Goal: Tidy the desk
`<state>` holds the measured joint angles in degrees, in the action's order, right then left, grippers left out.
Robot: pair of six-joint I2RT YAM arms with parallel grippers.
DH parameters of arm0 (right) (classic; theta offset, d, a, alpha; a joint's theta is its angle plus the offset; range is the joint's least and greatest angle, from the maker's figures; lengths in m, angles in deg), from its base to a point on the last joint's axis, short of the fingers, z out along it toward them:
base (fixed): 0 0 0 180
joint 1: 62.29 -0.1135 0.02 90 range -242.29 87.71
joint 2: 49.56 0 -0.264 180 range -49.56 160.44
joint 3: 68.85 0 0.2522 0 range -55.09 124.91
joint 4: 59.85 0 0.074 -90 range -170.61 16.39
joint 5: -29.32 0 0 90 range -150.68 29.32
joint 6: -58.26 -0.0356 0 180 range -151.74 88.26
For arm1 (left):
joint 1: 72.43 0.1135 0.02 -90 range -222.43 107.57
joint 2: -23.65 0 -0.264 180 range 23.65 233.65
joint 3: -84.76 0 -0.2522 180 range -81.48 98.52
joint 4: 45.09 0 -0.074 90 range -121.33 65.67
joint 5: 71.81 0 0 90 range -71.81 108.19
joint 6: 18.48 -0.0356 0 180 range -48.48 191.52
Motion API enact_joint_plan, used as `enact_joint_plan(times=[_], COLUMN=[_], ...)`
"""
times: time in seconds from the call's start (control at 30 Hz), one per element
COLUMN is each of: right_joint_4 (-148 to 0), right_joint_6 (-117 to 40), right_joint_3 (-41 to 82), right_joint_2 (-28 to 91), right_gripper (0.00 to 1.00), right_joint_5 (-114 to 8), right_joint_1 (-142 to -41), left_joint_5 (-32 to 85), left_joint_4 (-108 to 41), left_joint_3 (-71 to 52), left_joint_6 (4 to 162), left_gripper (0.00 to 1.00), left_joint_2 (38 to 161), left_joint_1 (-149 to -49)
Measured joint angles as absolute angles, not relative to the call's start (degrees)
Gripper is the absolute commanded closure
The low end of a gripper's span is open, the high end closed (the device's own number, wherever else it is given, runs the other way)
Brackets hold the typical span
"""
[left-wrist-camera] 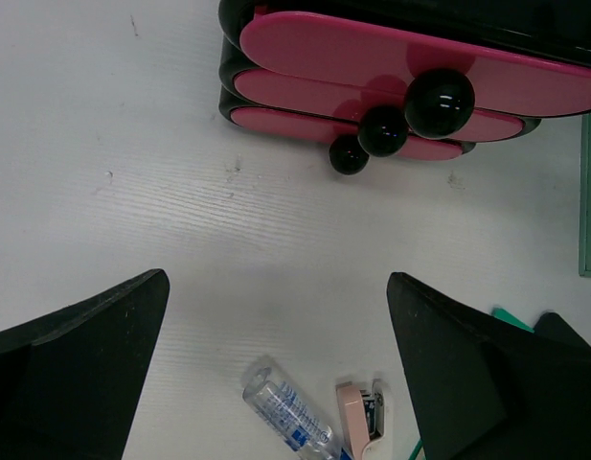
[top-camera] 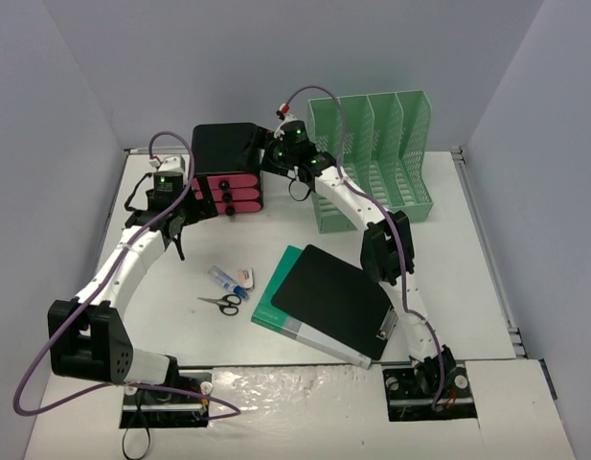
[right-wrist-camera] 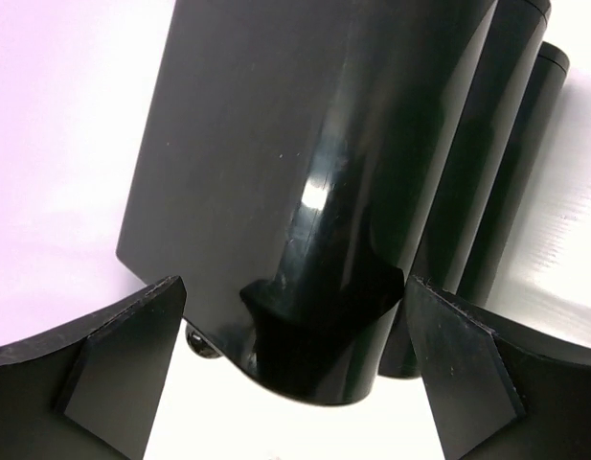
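Note:
The desk (top-camera: 467, 259) is a white tabletop with grey walls round it. At its back stands a black drawer unit (top-camera: 224, 153) with three pink drawers (left-wrist-camera: 372, 67) and black knobs. My left gripper (top-camera: 176, 233) hangs open over bare desk in front of those drawers, with nothing between its fingers (left-wrist-camera: 278, 278). My right gripper (top-camera: 276, 153) is open at the unit's right side; in the right wrist view the glossy black casing (right-wrist-camera: 305, 144) fills the space ahead of its open fingers (right-wrist-camera: 295, 283). I cannot tell whether they touch the casing.
A green file organizer (top-camera: 376, 158) stands at the back right. A black clipboard (top-camera: 335, 297) lies on a green folder (top-camera: 273, 297) in the middle. A clear tube (top-camera: 225, 281), a pink stapler (top-camera: 245, 278) and black scissors (top-camera: 221, 304) lie near the left arm.

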<state>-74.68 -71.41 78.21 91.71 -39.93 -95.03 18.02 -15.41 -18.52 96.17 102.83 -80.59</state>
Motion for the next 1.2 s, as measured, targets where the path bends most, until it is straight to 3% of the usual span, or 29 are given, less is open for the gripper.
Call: enact_joint_plan(times=[1.2], right_joint_4=[-70.34], right_joint_6=[-73.93], right_joint_3=[78.07], right_joint_2=[94.67], right_gripper=[0.08], right_joint_5=[-34.15], right_joint_1=[-94.10], left_joint_5=[27.35], left_joint_4=[-30.46], left_joint_3=[-13.62], left_joint_6=[99.43], left_gripper=[0.03], left_joint_2=[113.71], left_joint_1=[-80.18])
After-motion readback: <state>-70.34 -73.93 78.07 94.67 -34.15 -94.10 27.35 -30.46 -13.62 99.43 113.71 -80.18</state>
